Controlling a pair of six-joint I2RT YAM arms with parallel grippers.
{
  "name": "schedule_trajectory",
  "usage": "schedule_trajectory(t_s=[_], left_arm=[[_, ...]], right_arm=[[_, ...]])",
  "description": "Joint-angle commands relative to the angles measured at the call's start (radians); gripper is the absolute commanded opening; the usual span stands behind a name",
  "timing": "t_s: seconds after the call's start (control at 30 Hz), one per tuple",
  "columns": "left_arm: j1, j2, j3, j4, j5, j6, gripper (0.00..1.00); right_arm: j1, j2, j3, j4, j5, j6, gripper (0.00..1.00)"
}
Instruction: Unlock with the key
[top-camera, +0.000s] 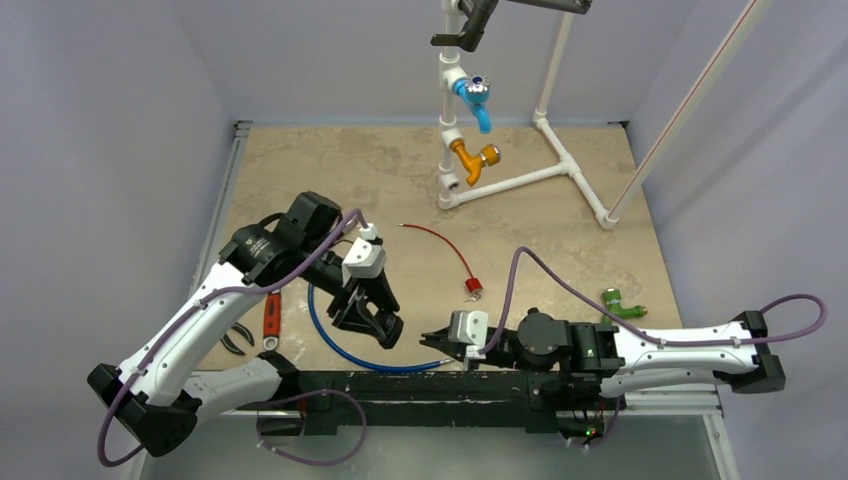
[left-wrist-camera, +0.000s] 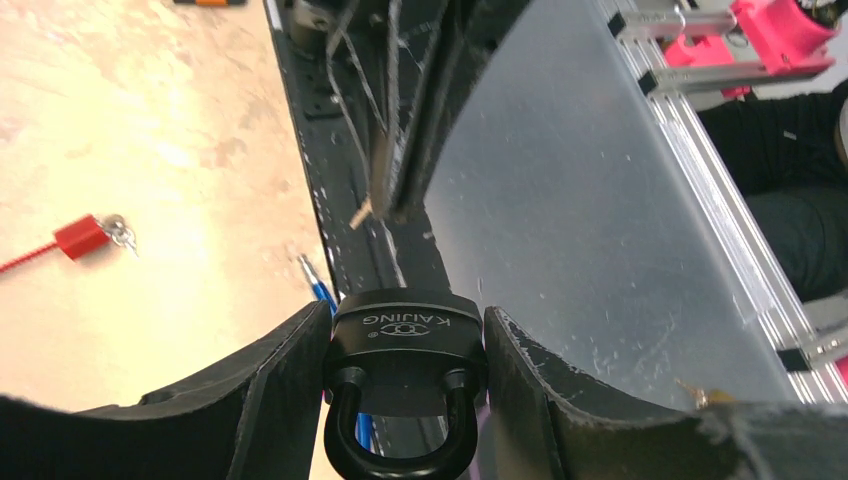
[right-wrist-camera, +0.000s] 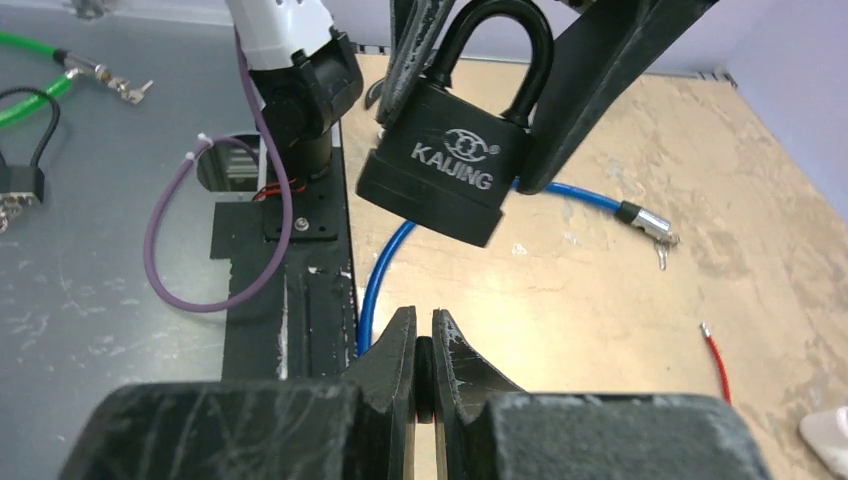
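A black padlock (left-wrist-camera: 405, 335) marked KAIJING sits between the fingers of my left gripper (left-wrist-camera: 405, 310), which is shut on its body. The shackle points back toward the wrist. In the right wrist view the padlock (right-wrist-camera: 440, 175) hangs tilted above the table, keyhole end facing my right gripper (right-wrist-camera: 422, 315). That gripper is shut on the key's thin black head (right-wrist-camera: 424, 375). The key's brass tip (left-wrist-camera: 359, 213) pokes out of the right fingers, a short gap from the padlock. From above, the left gripper (top-camera: 378, 325) and right gripper (top-camera: 432, 340) face each other near the front edge.
A blue cable (top-camera: 335, 345) loops under both grippers. A red cable with a red tag (top-camera: 472, 286) lies mid-table. Pliers (top-camera: 237, 340) and an orange-handled wrench (top-camera: 270, 318) lie by the left arm, a green fitting (top-camera: 620, 303) lies right. A PVC frame (top-camera: 560, 150) with valves stands at the back.
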Motion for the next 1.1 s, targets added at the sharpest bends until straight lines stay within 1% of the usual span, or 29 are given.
schedule_trajectory(t_s=[0.0, 0.1, 0.13, 0.17, 0.2, 0.23, 0.3, 0.33, 0.37, 0.47, 0.53, 0.57, 0.67, 0.8, 0.97, 1.03, 1.07], left_arm=[[0.006, -0.008, 0.019, 0.410, 0.112, -0.370, 0.00], [0.007, -0.085, -0.101, 0.792, 0.103, -0.737, 0.00], [0.006, -0.099, -0.140, 0.895, 0.097, -0.818, 0.00], [0.001, -0.105, -0.168, 0.946, 0.084, -0.853, 0.00], [-0.006, -0.107, -0.185, 0.934, 0.053, -0.821, 0.00], [-0.014, -0.108, -0.198, 0.878, 0.004, -0.747, 0.00], [-0.029, -0.096, -0.243, 0.745, -0.101, -0.532, 0.00], [-0.034, -0.084, -0.269, 0.707, -0.156, -0.417, 0.00], [-0.038, -0.066, -0.295, 0.695, -0.220, -0.328, 0.00], [-0.041, -0.019, -0.369, 0.721, -0.331, -0.100, 0.00], [-0.043, 0.010, -0.422, 0.801, -0.352, -0.070, 0.00], [-0.045, 0.027, -0.436, 0.821, -0.340, -0.042, 0.00], [-0.081, 0.056, -0.500, 0.925, -0.344, -0.010, 0.00], [-0.136, 0.116, -0.554, 0.992, -0.395, 0.071, 0.00], [-0.169, 0.195, -0.587, 1.132, -0.446, 0.052, 0.00], [-0.188, 0.215, -0.608, 1.155, -0.458, 0.089, 0.00], [-0.195, 0.227, -0.618, 1.195, -0.463, 0.107, 0.00]], right_arm=[[-0.002, -0.049, 0.009, 0.036, 0.110, 0.130, 0.00], [-0.002, -0.104, -0.003, 0.084, 0.145, 0.108, 0.00], [-0.003, -0.117, -0.004, 0.093, 0.160, 0.101, 0.00], [-0.003, -0.127, 0.003, 0.087, 0.185, 0.098, 0.00], [-0.003, -0.134, 0.016, 0.061, 0.212, 0.096, 0.00], [-0.002, -0.139, 0.032, 0.035, 0.244, 0.091, 0.00], [-0.002, -0.150, 0.046, -0.005, 0.268, 0.097, 0.00], [-0.002, -0.157, 0.047, -0.016, 0.276, 0.105, 0.00], [-0.002, -0.163, 0.048, -0.018, 0.279, 0.113, 0.00], [-0.003, -0.178, 0.054, -0.053, 0.282, 0.131, 0.00], [-0.002, -0.179, 0.070, -0.067, 0.283, 0.130, 0.00], [-0.003, -0.178, 0.079, -0.072, 0.285, 0.123, 0.00], [-0.002, -0.171, 0.122, -0.107, 0.296, 0.105, 0.00], [-0.003, -0.172, 0.153, -0.120, 0.310, 0.090, 0.00], [-0.002, -0.193, 0.136, -0.104, 0.314, 0.088, 0.00], [-0.003, -0.198, 0.132, -0.107, 0.314, 0.088, 0.00], [-0.002, -0.200, 0.130, -0.109, 0.314, 0.086, 0.00]])
